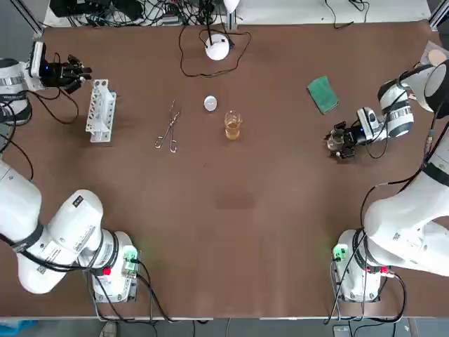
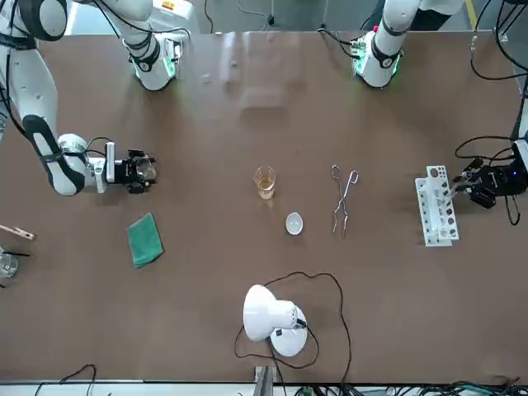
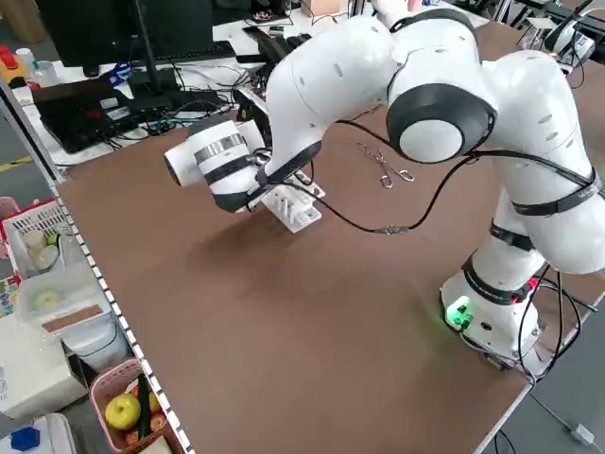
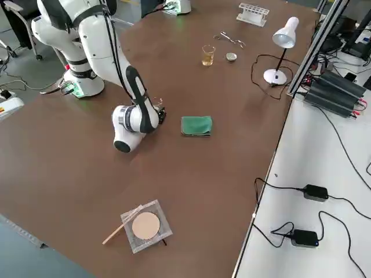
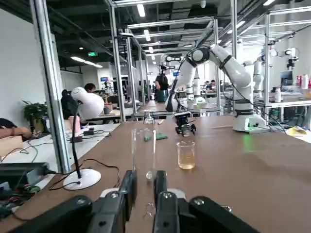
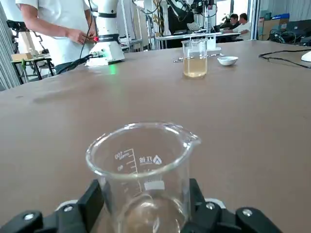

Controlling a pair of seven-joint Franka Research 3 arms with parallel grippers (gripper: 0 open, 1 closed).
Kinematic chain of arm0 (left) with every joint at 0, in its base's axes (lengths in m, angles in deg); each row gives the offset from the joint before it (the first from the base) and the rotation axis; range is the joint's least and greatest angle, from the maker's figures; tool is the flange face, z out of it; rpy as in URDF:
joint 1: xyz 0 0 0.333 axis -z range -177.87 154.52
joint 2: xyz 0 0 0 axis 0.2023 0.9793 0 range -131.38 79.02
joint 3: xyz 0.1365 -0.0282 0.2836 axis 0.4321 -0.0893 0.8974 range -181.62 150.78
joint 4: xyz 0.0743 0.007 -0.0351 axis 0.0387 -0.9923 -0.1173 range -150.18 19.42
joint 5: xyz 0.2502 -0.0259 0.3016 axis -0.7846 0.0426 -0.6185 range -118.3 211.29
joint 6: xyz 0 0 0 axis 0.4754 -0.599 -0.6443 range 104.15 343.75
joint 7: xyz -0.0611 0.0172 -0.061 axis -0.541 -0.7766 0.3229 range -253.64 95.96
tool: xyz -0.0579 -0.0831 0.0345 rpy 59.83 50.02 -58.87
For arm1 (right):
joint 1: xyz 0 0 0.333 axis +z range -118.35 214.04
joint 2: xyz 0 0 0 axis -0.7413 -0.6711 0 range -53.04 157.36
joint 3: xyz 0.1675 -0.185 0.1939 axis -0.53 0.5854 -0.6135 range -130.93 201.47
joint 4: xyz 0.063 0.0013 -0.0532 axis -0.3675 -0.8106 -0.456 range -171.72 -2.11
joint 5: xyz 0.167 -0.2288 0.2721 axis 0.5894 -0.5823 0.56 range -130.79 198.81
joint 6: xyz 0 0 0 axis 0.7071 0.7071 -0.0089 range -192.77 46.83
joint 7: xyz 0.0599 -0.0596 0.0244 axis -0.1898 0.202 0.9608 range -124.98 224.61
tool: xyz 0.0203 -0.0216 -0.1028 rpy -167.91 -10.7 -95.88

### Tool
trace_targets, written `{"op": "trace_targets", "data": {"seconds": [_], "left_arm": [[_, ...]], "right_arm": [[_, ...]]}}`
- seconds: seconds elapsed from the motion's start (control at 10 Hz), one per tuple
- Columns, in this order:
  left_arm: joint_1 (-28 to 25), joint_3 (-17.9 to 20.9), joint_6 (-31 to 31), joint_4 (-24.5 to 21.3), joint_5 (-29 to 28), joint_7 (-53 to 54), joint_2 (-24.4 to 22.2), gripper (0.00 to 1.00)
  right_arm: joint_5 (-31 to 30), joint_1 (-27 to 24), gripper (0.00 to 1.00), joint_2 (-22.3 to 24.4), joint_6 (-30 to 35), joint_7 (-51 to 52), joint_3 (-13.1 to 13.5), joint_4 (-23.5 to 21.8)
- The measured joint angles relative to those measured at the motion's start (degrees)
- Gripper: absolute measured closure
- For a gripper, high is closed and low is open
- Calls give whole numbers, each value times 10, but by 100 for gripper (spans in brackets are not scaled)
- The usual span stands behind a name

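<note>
Left claw (image 1: 76, 70), nipped shut on an upright glass test tube (image 5: 144, 145) beside the rack (image 1: 100, 110) — likely light, slick, fragile; hold mid-shaft. Right claw (image 1: 338, 142) is closing on an empty glass beaker's wall, right of tabletop (image 1: 238, 232) — equally brittle.

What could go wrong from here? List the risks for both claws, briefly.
1. The left claw pinches a thin glass tube close to the rack; the tube may crack, slip, or bump the rack.
2. The right claw is closing on an empty beaker's smooth round wall; it could slide out.
3. The cup of amber liquid stands open mid-table; a sweeping move might spill it.
</note>
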Motion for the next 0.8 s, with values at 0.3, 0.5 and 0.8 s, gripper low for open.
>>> {"op": "trace_targets", "data": {"seconds": [0.3, 0.5, 0.8], "left_arm": [[49, -36, 7, -1, -46, -2, -12, 79], [80, -39, 15, -5, -47, -32, -20, 79], [86, -78, 81, -40, -43, -53, -52, 79]], "right_arm": [[5, 0, 41, 0, 1, 0, -2, 0], [8, 0, 51, -1, 2, 0, -3, 0], [21, 1, 61, -1, 4, 0, -10, 1]]}}
